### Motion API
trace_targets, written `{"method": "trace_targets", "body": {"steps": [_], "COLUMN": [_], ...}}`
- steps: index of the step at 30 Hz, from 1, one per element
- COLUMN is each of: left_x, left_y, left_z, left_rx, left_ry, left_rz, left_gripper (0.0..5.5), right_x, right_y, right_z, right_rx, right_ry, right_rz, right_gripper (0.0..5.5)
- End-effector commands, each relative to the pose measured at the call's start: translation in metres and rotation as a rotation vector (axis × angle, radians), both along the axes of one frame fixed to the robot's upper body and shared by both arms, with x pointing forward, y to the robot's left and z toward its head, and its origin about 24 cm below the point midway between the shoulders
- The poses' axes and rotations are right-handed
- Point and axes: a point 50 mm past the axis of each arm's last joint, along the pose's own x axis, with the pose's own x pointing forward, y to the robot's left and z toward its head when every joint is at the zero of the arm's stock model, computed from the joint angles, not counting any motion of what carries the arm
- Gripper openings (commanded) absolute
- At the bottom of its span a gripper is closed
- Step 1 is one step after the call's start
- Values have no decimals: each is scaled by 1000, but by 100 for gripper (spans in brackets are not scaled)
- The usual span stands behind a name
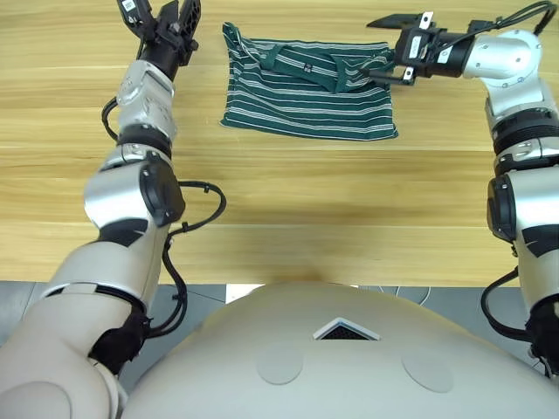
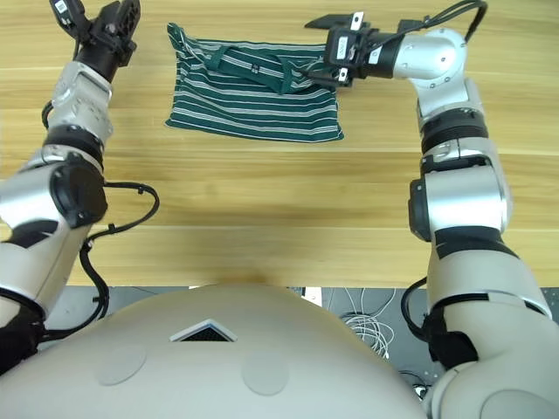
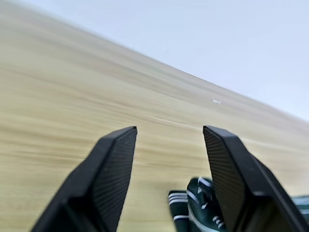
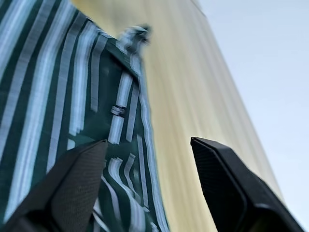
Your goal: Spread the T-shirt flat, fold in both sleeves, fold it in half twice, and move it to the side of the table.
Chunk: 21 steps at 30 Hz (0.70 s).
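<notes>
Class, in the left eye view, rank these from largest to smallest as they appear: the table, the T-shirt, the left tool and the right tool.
1. table
2. T-shirt
3. left tool and right tool: these look about alike, so they stay unranked.

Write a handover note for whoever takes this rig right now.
Left claw: open, empty, beside the T-shirt's far left corner.
Right claw: open, at the shirt's far right corner.
T-shirt: a rough rectangle at the far middle of the table, sleeves turned in, collar on top.
Done: spreading, sleeves and the first halving fold, apparently.
To do: the second halving fold, then moving it to the side.
</notes>
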Motion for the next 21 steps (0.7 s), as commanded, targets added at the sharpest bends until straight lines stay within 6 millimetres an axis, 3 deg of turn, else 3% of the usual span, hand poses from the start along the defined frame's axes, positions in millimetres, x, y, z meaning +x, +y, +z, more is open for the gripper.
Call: {"method": "trace_targets", "body": {"steps": [1, 5, 9, 13, 16, 21], "left_x": [-28, -58, -67, -60, -54, -71], "left_y": [-35, -71, -90, -96, -89, -95], "left_z": [-21, -32, -34, -41, -55, -82], "left_rx": [217, 403, 499, 608, 689, 734], "left_ry": [-118, -213, -232, -184, -87, 19], "left_rz": [-127, -240, -300, -319, -320, -460], "left_gripper": [242, 242, 242, 242, 242, 242], "right_x": [-4, -2, 2, 7, 16, 34], "right_y": [11, 17, 18, 21, 27, 36], "right_z": [-8, -15, -22, -26, -21, -4], "right_rx": [-50, -148, -243, -321, -316, -239], "right_ry": [27, 16, -21, -91, -163, -249], "right_rz": [59, 65, 37, 0, -52, -201], "right_gripper": [322, 322, 322, 322, 322, 322]}}
